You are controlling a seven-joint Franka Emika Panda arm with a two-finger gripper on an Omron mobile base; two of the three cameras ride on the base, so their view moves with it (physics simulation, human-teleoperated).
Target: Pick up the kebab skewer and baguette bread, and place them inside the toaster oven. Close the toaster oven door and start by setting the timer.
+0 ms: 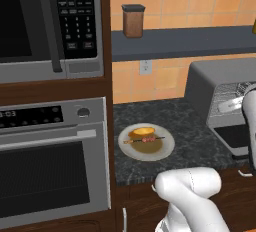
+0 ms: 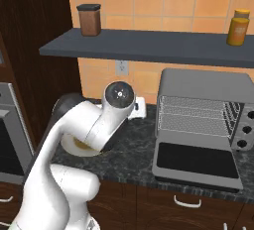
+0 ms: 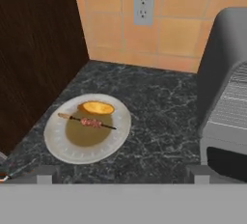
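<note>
Speckled dark stone counter [image 3: 159,102] — matt

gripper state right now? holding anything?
Gripper: open, jaws spread wide, holding nothing. It hangs above the counter; the kebab skewer and baguette bread lie on the plate.

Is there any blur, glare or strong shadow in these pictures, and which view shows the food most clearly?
Hand view: clearest, the kebab skewer and baguette bread on the plate look sharp, flat light, no glare. Left base view: slightly soft, food small. Right base view: the arm covers most of the plate; the toaster oven looks evenly lit.
</note>
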